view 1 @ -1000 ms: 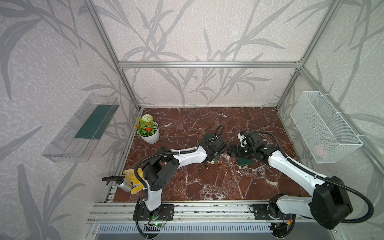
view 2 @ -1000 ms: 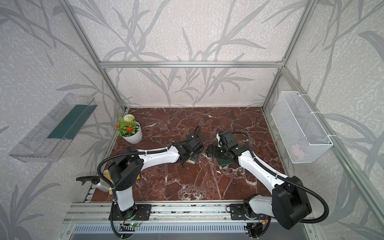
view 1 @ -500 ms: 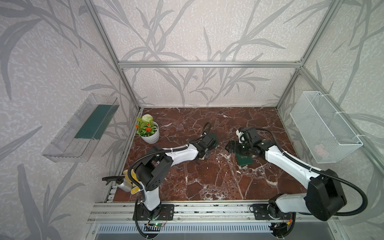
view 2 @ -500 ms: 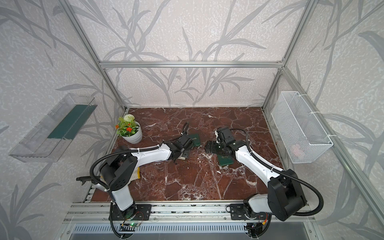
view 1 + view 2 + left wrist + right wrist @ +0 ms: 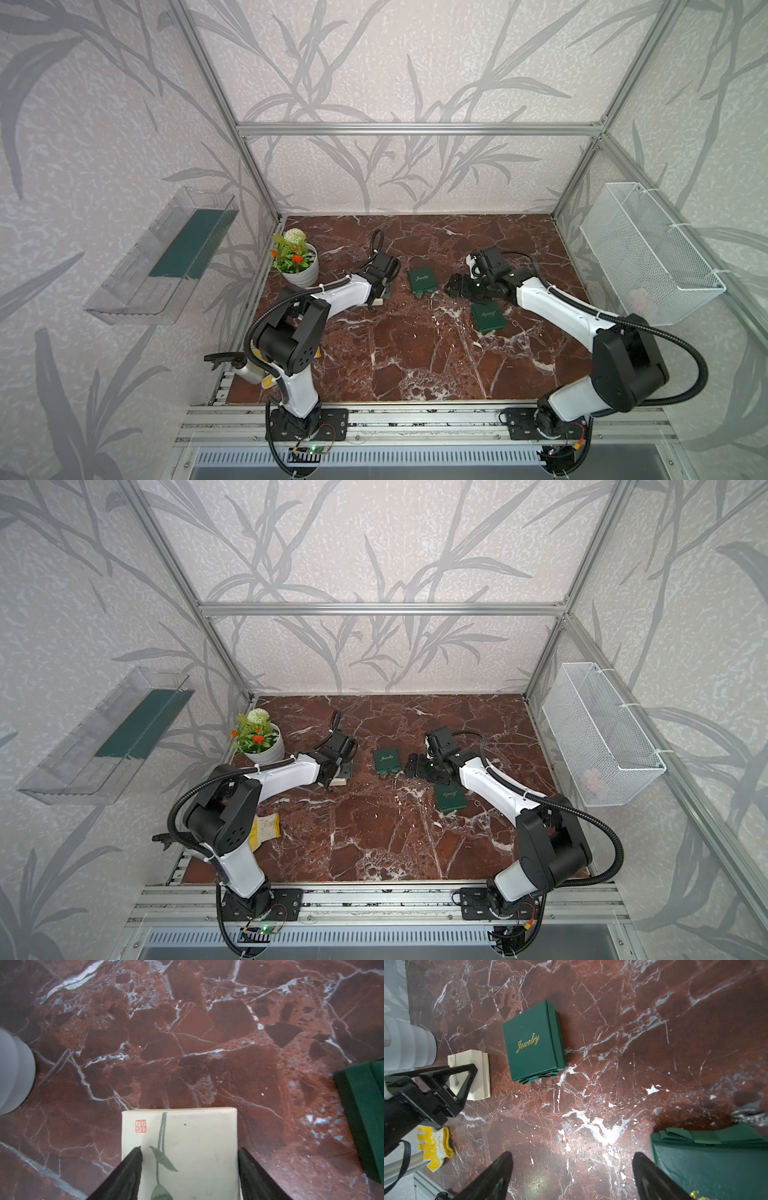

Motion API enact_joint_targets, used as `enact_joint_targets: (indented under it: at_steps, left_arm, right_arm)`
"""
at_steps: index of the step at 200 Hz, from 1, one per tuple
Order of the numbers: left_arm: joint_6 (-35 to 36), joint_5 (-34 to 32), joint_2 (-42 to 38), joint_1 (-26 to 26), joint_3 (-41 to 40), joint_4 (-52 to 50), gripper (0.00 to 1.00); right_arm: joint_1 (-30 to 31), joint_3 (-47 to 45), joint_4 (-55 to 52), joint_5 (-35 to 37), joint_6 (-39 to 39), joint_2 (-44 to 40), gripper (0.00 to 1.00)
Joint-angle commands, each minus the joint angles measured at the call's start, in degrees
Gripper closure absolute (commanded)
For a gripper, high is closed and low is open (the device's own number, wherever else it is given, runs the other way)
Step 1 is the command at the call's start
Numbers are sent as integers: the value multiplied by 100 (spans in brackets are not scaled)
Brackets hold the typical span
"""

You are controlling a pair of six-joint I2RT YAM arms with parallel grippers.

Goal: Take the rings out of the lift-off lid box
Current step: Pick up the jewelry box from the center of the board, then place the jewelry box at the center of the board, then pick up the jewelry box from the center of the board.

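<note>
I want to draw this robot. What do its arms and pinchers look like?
The left arm and right arm are smooth white tubes joined by chunky black joints. A ribbed black hose loops along each. The left gripper and right gripper are black, each with two pointed fingers. The left one's are hollow triangles.
</note>
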Motion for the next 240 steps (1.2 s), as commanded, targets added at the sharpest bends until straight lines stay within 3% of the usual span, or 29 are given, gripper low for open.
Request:
enact_joint_targets:
  at_steps: [1,47,99,143,180,240]
  left_arm:
    - [-118,316,27,123,192,-705,27]
    - [-665,1120,-86,58,916,-1327,15]
    - [-1088,1366,152,-444,1827,-1671,9]
    - [-1699,1235,940,-914,2794,-1851,9]
    - [-1812,901,1610,-1069,3483,-2183,8]
    - [-1958,959,1873,-1107,3715,-2042,1]
  right_arm:
    - [-12,249,-218,102,-40,114,9]
    - [-13,217,-320,-22,-372,-22,6]
    - [-20,-219,-288,-322,-592,-513,2]
    - [-24,-495,-538,-486,-808,-1112,1]
    - [-29,-684,-702,-514,-824,-1549,1]
    - [-74,-1260,-768,-232,-713,-2180,1]
